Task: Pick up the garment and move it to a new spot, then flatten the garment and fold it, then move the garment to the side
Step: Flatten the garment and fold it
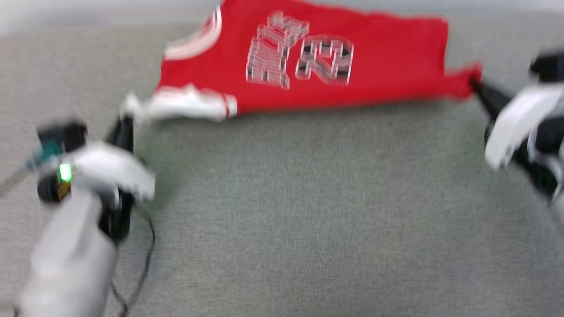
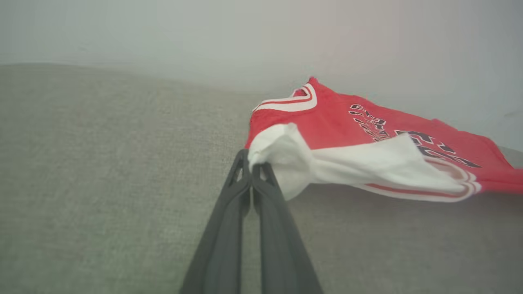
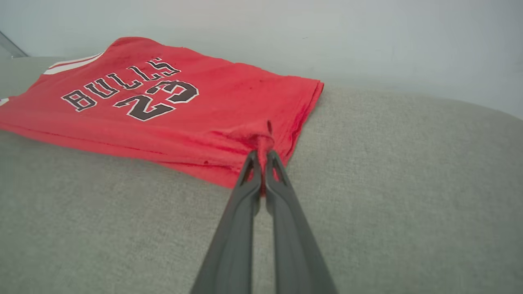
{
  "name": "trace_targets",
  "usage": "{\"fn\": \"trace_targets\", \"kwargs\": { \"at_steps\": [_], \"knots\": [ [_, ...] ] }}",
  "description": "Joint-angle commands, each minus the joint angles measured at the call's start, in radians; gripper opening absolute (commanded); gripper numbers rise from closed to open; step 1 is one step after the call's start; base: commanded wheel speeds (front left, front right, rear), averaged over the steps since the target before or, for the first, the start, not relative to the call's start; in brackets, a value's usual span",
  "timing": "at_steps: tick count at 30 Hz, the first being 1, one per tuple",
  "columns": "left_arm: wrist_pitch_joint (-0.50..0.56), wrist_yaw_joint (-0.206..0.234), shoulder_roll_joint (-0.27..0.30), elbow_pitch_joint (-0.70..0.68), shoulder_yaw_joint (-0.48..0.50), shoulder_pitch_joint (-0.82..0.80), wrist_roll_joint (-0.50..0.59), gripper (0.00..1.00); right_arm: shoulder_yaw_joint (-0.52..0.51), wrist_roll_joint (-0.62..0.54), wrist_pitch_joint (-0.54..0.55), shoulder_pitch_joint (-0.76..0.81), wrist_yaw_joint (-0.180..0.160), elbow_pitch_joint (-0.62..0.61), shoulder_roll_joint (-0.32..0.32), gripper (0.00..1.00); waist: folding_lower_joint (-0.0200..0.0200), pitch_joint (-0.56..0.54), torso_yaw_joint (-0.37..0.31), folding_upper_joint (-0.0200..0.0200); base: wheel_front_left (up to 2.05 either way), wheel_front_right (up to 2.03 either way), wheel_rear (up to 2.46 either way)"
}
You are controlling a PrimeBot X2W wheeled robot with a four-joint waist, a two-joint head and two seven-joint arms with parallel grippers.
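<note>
Grey fabric tabletop (image 1: 308,198): the garment (image 1: 387,61) is being held stretched across the far side, print facing up. Left gripper (image 2: 250,163): its fingers are being clamped together on the white sleeve (image 2: 347,163). Right gripper (image 3: 261,157): its fingers are being clamped on the red hem corner (image 3: 261,141).

Heavy motion blur in head view, wrist views sharper, soft even light, faint shadows

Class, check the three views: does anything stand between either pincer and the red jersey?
Nothing visible does. The left pincer is shut on the white sleeve of the jersey, the right pincer on its red hem corner.
</note>
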Motion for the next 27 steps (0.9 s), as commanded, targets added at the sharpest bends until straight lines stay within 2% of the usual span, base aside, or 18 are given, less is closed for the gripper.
{"fn": "trace_targets", "kwargs": {
  "at_steps": [1, 6, 10, 18, 23, 27],
  "knots": [
    [-0.006, 0.020, 0.017, -0.031, 0.010, 0.072, -0.007, 0.00, -0.002, 0.007, -0.010, 0.060, -0.002, -0.016, -0.018, 0.00, 0.0001, -0.092, 0.012, -0.0001, 0.00, 0.00, 0.00],
    [0.015, 0.087, 0.049, -0.184, 0.047, 0.345, -0.064, 0.00, -0.024, 0.038, -0.001, 0.269, -0.002, -0.081, -0.030, 0.00, 0.0001, -0.175, 0.011, -0.0001, 0.00, 0.00, 0.00],
    [0.062, 0.158, 0.081, -0.349, 0.069, 0.551, -0.105, 0.00, -0.065, 0.039, 0.010, 0.443, -0.002, -0.136, -0.038, 0.00, 0.0001, -0.242, 0.023, -0.0001, 0.00, 0.00, 0.00],
    [0.178, 0.323, 0.137, -0.704, 0.107, 0.866, -0.170, 0.00, -0.227, -0.017, 0.103, 0.767, -0.002, -0.292, -0.016, 0.00, 0.0001, -0.326, 0.032, -0.0001, 0.00, 0.00, 0.00],
    [0.222, 0.394, 0.169, -0.873, 0.128, 0.962, -0.185, 0.00, -0.357, -0.077, 0.213, 0.913, -0.002, -0.442, 0.039, 0.00, 0.0001, -0.334, 0.030, -0.0001, 0.00, 0.00, 0.00],
    [0.248, 0.403, 0.184, -0.951, 0.122, 0.934, -0.178, 0.00, -0.447, -0.138, 0.300, 0.958, -0.002, -0.548, 0.098, 0.00, 0.0001, -0.323, 0.025, -0.0001, 0.00, 0.00, 0.00]
  ]
}}
